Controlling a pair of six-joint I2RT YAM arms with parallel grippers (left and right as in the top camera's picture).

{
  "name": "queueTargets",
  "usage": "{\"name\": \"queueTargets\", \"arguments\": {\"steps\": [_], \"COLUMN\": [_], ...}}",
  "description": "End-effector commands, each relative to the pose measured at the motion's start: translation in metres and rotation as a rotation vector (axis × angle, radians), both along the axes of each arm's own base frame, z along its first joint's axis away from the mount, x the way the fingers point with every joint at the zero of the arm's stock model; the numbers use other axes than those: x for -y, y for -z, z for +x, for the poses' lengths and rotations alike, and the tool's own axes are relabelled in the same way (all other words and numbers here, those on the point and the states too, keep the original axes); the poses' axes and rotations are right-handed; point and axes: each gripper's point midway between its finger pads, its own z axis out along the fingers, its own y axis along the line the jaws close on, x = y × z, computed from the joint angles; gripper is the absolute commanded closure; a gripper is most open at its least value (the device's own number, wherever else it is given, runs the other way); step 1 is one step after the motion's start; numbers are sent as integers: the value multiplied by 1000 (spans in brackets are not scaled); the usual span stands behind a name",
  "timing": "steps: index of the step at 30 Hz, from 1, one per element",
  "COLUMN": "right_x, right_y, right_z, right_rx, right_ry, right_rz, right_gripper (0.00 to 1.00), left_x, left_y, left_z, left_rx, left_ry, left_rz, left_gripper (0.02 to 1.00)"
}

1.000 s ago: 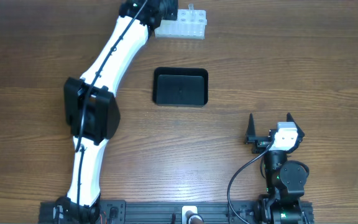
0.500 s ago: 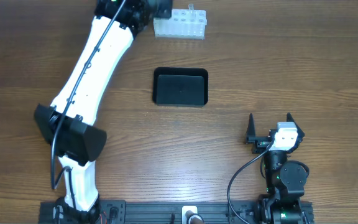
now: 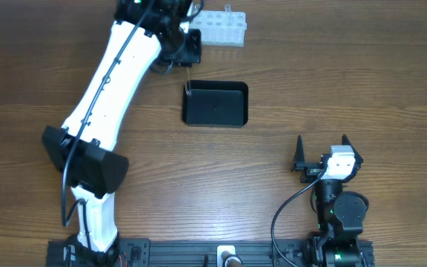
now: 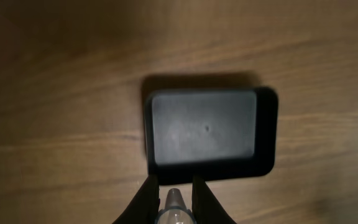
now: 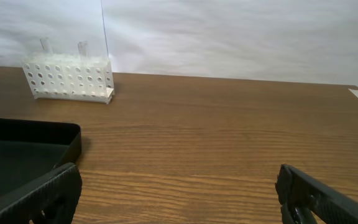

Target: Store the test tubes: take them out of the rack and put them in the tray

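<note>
Hovering at the tray's rim, left jaws clamp a test tube for release; right jaws idle apart.

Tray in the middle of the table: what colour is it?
The tray is plain black; the left wrist view shows it best.

Tool w/ tube over blk tray.

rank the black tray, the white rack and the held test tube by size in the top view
1. black tray, largest
2. white rack, a bit smaller, its end hidden by the left arm
3. test tube in the left pincer, smallest
</note>
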Motion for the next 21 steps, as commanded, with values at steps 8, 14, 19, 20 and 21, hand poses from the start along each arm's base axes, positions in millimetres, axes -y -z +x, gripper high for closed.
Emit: {"name": "queueTargets", "arguments": {"steps": [8, 14, 19, 20, 21], "right_x": [0, 0, 0, 0, 0], "right_y": [1, 1, 1, 1, 1], "right_z": [0, 0, 0, 0, 0], "right_rx": [0, 0, 0, 0, 0], "right_ry": [-4, -4, -4, -4, -4], "right_rz": [7, 7, 7, 7, 7], "right_gripper": [9, 9, 9, 9, 7], "left_x": [12, 15, 20, 21, 21], "left_y": [87, 112, 129, 131, 135], "left_z": [-1, 2, 3, 2, 1], "left_rx": [-213, -249, -282, -291, -301], "left_ry": [-3, -23, -22, -21, -21], "left_rz": [53, 63, 49, 45, 45], "left_gripper": [978, 980, 980, 980, 978]}}
